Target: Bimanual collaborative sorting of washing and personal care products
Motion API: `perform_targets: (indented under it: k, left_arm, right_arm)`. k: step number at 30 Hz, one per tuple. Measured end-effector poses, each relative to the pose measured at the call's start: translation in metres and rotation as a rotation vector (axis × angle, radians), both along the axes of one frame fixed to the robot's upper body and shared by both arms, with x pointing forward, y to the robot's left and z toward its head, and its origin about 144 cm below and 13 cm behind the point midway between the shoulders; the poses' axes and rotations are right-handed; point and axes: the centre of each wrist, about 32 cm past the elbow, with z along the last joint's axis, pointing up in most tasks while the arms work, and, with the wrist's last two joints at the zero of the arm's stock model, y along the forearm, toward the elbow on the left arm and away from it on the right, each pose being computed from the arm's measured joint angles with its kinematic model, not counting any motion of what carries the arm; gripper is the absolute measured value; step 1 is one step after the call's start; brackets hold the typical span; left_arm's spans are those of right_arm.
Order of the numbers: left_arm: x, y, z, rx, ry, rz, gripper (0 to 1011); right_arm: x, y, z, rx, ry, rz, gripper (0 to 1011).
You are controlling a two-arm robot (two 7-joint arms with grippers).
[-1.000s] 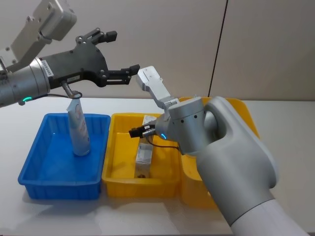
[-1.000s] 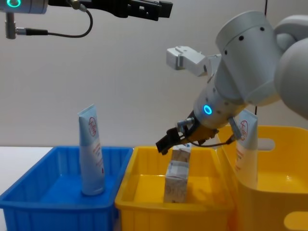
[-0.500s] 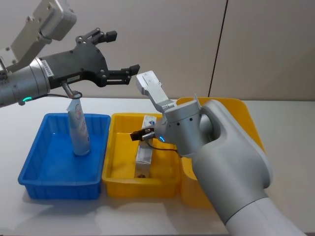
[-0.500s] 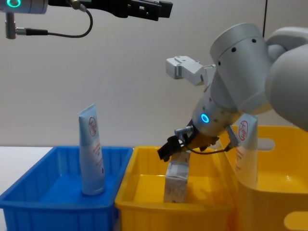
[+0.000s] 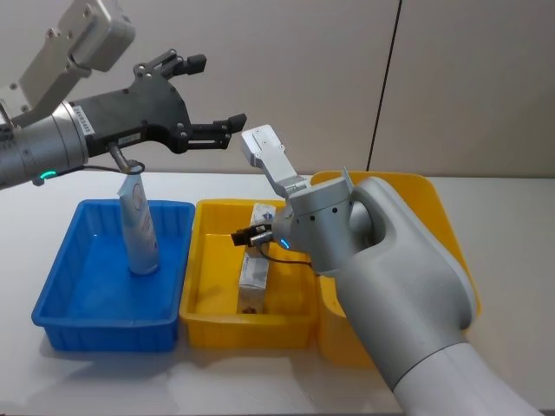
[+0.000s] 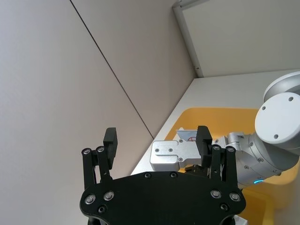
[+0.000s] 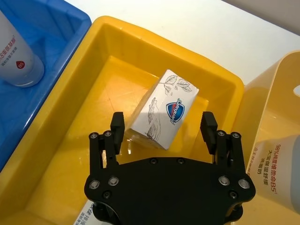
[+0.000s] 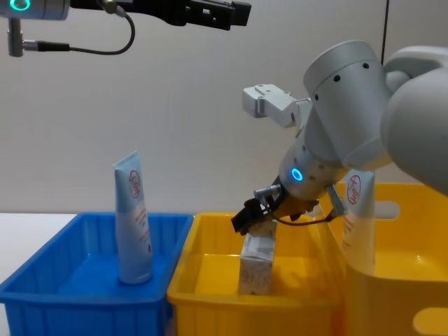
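Yellow plastic frames the action: the right gripper (image 7: pixel 163 133) hangs low inside the shallow yellow bin (image 5: pixel 208 299), its fingers spread wide with a carton (image 7: pixel 164 108) lying loose between and beyond them, the blue mark facing up toward the wrist camera. Nothing is pinched yet; this is the moment before a pick, with the fingers starting to close. From the chest view a carton (image 8: pixel 257 262) stands upright just under that gripper, which suggests the cartons are being gathered in this middle bin. Over on the robot's left, a tube (image 5: pixel 139 227) stands on its cap in the blue bin (image 5: pixel 61 312), leaning lightly toward the back wall, evidently the home for tubes. Another tube (image 8: pixel 355 217) waits upright in the taller yellow bin (image 8: pixel 413 280) on the right, probably the supply still to be sorted. The left gripper (image 5: pixel 211 94) is held high above the tabletop (image 5: pixel 494 199), fingers apart and empty, likely parked up there to keep clear of the right arm's reach while staying ready to take the next tube across.
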Motion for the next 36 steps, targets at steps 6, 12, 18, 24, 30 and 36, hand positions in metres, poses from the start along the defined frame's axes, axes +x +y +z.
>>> perform_targets:
  k: [6, 12, 18, 24, 30, 36]
  left_arm:
    - [0.0, 0.0, 0.0, 0.0, 0.0, 0.0, 1002]
    - [0.0, 0.0, 0.0, 0.0, 0.0, 0.0, 1001]
    - [0.0, 0.0, 0.0, 0.0, 0.0, 0.0, 1001]
    - [0.0, 0.0, 0.0, 0.0, 0.0, 0.0, 1002]
    - [0.0, 0.0, 0.0, 0.0, 0.0, 0.0, 1001]
    - [0.0, 0.0, 0.0, 0.0, 0.0, 0.0, 1001]
  right_arm:
    - [0.0009, 0.0002, -0.0005, 0.0, -0.001, -0.002, 859]
    - [0.0014, 0.0001, -0.001, 0.001, -0.001, -0.003, 658]
    - [0.0018, 0.0, -0.0013, 0.0, -0.002, -0.004, 471]
    - [0.0019, 0.0, -0.0016, 0.0, -0.002, -0.004, 373]
    - [0.0021, 0.0002, -0.0016, 0.001, -0.002, -0.004, 332]
    - [0.0021, 0.0002, -0.0016, 0.001, -0.002, -0.004, 332]
